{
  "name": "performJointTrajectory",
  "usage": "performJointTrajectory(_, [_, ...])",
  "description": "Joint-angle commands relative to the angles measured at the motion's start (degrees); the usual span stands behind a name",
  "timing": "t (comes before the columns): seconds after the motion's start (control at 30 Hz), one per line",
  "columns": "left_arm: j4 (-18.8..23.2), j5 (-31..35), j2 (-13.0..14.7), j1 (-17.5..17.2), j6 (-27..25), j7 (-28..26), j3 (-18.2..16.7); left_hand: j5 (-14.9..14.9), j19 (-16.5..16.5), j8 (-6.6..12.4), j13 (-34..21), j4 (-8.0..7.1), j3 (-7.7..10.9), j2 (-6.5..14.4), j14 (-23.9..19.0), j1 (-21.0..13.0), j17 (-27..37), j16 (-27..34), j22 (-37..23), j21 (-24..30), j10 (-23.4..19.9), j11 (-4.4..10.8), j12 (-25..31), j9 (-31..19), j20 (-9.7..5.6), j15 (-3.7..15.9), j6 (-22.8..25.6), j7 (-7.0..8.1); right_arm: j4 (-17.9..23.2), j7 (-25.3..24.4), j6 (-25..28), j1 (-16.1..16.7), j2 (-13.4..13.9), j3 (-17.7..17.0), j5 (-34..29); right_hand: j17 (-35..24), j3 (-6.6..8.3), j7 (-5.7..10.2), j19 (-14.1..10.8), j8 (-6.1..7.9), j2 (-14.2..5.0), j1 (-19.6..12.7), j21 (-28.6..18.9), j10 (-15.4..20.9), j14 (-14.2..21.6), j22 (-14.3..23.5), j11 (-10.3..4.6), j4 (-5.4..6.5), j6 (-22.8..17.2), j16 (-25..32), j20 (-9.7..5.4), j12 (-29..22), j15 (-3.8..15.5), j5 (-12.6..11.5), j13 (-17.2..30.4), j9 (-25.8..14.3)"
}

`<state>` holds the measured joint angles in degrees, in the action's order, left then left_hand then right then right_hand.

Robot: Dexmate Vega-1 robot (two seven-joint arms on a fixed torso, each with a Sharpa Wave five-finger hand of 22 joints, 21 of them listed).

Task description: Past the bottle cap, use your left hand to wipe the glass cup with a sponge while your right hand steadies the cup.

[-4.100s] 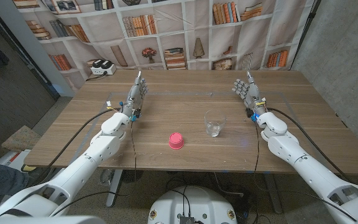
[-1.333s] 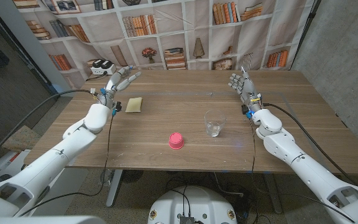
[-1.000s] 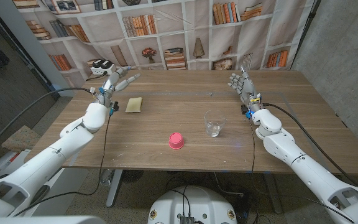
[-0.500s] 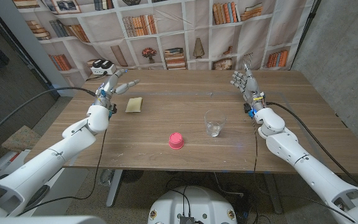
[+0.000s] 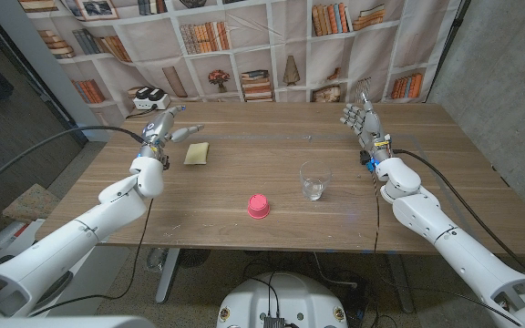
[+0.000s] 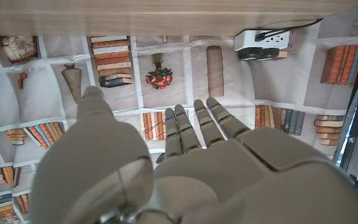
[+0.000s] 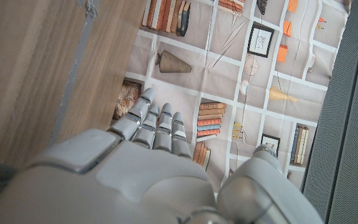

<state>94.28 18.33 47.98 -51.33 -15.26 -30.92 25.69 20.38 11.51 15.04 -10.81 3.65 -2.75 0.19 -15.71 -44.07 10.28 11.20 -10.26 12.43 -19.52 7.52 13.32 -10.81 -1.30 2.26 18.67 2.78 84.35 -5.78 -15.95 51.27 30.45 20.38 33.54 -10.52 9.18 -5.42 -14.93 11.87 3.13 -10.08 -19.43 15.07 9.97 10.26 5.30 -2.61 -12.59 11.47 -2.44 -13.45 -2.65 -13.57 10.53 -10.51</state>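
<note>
The long wooden table (image 5: 244,182) carries everything. The left hand (image 5: 164,128), open and empty, has swung out to the far left and now hovers just beside the flat yellow sponge (image 5: 197,152); pickup looks imminent. The right hand (image 5: 361,120) waits open, far right. The clear glass cup (image 5: 314,181) stands empty, centre-right, beyond the pink bottle cap (image 5: 258,206).
</note>
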Motion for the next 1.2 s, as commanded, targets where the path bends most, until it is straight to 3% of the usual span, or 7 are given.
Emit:
performJointTrajectory(0.03, [4.47, 3.98, 1.9, 0.04, -9.39, 2.16, 1.64, 0.38, -0.46, 0.29, -0.22, 0.77, 0.05, -0.13, 0.46, -1.15, 0.08, -0.23, -0.43, -0.28, -1.01, 1.16, 0.03, -0.14, 1.31, 3.36, 1.72, 0.76, -0.34, 0.12, 0.71, -0.13, -0.24, -0.06, 0.75, -0.17, 0.13, -0.04, -0.49, 0.17, -0.18, -0.46, 0.2, 0.73, 0.67, 0.12, 0.1, -0.21, -0.47, 0.12, -0.66, -0.2, -0.02, -0.07, 0.17, -0.24])
performJointTrajectory(0.23, [5.75, 5.39, 2.29, 0.85, -12.99, 3.87, 2.74, 0.65, -1.8, 0.92, -0.23, 1.42, -0.06, -0.39, 0.43, -2.5, 0.04, -0.19, -0.53, -0.67, -3.18, 2.08, 0.26, -0.14, 1.05, 4.01, 4.72, 1.56, 0.18, -0.39, 0.45, 0.45, -0.1, -0.57, 0.98, -0.18, 0.08, -0.01, -0.47, 0.15, -0.19, -0.45, 0.33, 0.82, 0.71, 0.13, 0.2, -0.23, -0.57, 0.07, -0.64, -0.19, -0.01, -0.06, 0.17, -0.24])
performJointTrajectory(0.4, [7.42, 6.67, 2.95, 1.91, -16.62, 6.53, 3.92, 0.83, -2.75, 1.03, -0.21, 1.73, -0.1, -0.42, 1.42, -3.25, 0.03, -0.49, -0.66, -0.85, -3.58, 1.47, 0.02, -0.13, 2.42, 3.9, 5.93, 1.43, 1.43, -0.54, 0.6, 0.83, 0.21, -1.11, 1.53, -0.19, 0.01, -0.19, -0.71, 0.17, -0.19, -0.41, 0.37, 0.59, 0.83, 0.13, 0.17, -0.23, -0.78, 0.06, -0.56, -0.04, -0.34, -0.04, 0.16, -0.25])
performJointTrajectory(0.53, [8.06, 8.7, 3.7, 3.19, -19.04, 8.65, 5.53, 1.06, -3.4, 1.04, -0.19, 2.19, -0.01, -0.38, 1.47, -4.3, 0.01, -0.4, -0.77, -0.89, -5.16, 2.66, 0.25, -0.13, 2.78, 4.2, 6.82, 1.82, 1.96, -1.14, 0.67, 0.89, 0.24, -1.36, 1.43, -0.2, -0.03, -0.33, -0.76, 0.16, -0.2, -0.39, 0.44, 0.5, 0.95, 0.13, 0.28, -0.22, -0.87, 0.06, -0.5, 0.03, -0.49, -0.02, 0.16, -0.25])
performJointTrajectory(0.63, [7.99, 10.32, 3.83, 4.28, -20.52, 9.9, 6.87, 1.35, -3.62, 1.06, -0.14, 2.79, 0.01, -0.39, -0.5, -5.86, -0.1, 0.27, -0.71, -0.7, -7.96, 2.66, 0.52, -0.13, -1.23, 5.41, 8.46, 1.73, 1.59, -1.06, 0.43, 0.86, 0.0, -1.4, 1.61, -0.2, -0.06, -0.3, -0.79, 0.11, -0.22, -0.38, 0.5, 0.55, 0.95, 0.13, 0.32, -0.22, -0.83, 0.04, -0.49, 0.03, -0.53, -0.02, 0.16, -0.25])
performJointTrajectory(0.77, [8.39, 12.62, 4.05, 6.09, -23.45, 13.53, 9.22, 1.45, -3.77, 1.4, -0.09, 2.92, -0.2, -0.5, -2.51, -6.46, -0.18, 0.68, -0.6, -0.66, -10.01, 2.97, 0.65, -0.14, -2.03, 5.99, 10.53, 1.71, 1.37, -1.06, 0.44, 0.92, -0.12, -1.39, 1.73, -0.21, -0.08, -0.27, -0.82, 0.11, -0.25, -0.36, 0.57, 0.53, 0.96, 0.13, 0.24, -0.22, -0.91, 0.0, -0.48, 0.07, -0.48, -0.01, 0.16, -0.26])
performJointTrajectory(1.2, [7.89, 17.97, 4.54, 11.42, -26.45, 23.5, 14.87, 1.47, -8.85, -0.97, -0.15, 2.66, -1.49, -1.36, -0.41, -6.73, -0.09, -0.51, -0.41, -1.74, -8.33, 4.44, -1.37, -0.18, 0.53, 5.94, 7.83, 3.11, 2.43, -2.04, -0.19, 2.84, 0.19, -2.48, 2.36, -0.22, -0.17, -0.24, -0.82, 0.0, -0.34, -0.33, 0.82, 0.69, 1.04, 0.13, 0.29, -0.21, -0.94, -0.07, -0.36, 0.1, -0.54, 0.02, 0.16, -0.27])
